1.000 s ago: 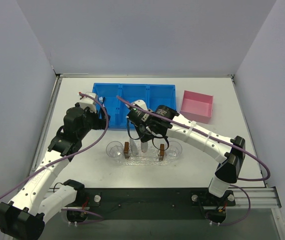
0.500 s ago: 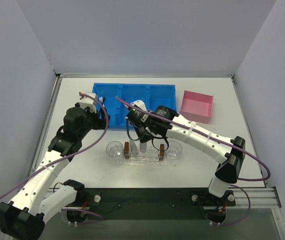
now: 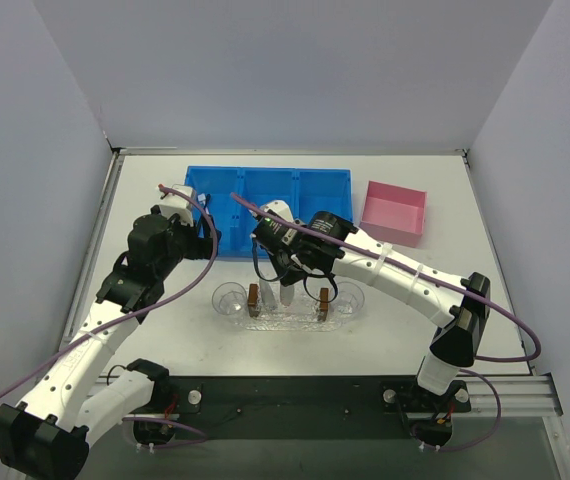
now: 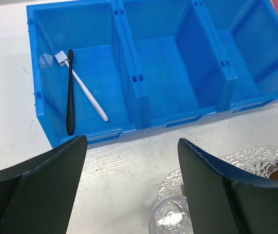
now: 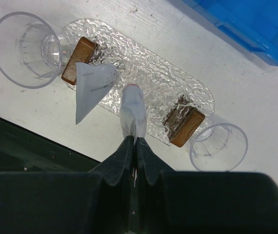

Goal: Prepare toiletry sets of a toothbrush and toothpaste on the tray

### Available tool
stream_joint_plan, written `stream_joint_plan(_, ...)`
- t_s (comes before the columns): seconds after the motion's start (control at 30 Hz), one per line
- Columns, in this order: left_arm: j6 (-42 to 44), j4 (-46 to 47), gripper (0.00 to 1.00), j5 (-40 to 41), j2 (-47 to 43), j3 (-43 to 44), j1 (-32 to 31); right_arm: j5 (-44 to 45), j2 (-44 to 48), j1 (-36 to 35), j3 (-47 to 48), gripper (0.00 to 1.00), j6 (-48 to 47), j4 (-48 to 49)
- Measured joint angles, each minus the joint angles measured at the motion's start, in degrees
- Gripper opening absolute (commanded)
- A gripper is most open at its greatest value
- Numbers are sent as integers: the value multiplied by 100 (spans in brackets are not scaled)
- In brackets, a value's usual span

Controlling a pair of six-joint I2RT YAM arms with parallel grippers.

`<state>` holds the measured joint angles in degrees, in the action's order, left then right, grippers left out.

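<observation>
My right gripper (image 5: 134, 141) is shut on the flat end of a silvery toothpaste tube (image 5: 131, 109). The tube's pink-red cap (image 5: 132, 87) points down at the clear glittery tray (image 5: 148, 73). A second silvery tube (image 5: 91, 87) stands upright on the tray's left part, its cap hidden. In the top view the right gripper (image 3: 287, 282) hangs over the tray (image 3: 290, 320). My left gripper (image 4: 131, 141) is open and empty over the table, in front of the blue bin. A black toothbrush (image 4: 70, 92) and a white toothbrush (image 4: 84, 87) lie in the bin's left compartment.
Two brown blocks (image 5: 78, 61) (image 5: 185, 127) sit on the tray's ends. Clear cups (image 5: 24, 48) (image 5: 218, 146) stand at each end. The blue three-compartment bin (image 3: 265, 185) is behind the tray, and a pink box (image 3: 395, 212) is at the back right.
</observation>
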<state>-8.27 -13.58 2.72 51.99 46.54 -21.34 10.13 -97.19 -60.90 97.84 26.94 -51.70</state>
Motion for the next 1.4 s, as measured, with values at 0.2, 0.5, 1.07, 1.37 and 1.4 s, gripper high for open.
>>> stream_joint_plan(0.2, 0, 0, 86, 2, 0, 0, 0, 57, 0, 0, 0, 0, 0, -15)
stream_joint_plan(0.5, 0, 0, 86, 4, 0, 0, -7, 127, -15, 0, -2, 0, -9, -48)
stream_joint_plan(1.07, 2, 0, 86, 7, 0, 0, -7, 81, -55, -11, -2, 0, 2, -46)
stream_joint_plan(1.37, 0, 0, 86, 9, 2, 0, -7, 87, -96, -31, -70, 0, 4, -7)
stream_joint_plan(1.4, 0, 0, 86, 9, 0, 0, -7, 90, -96, -31, -87, 0, 4, 9)
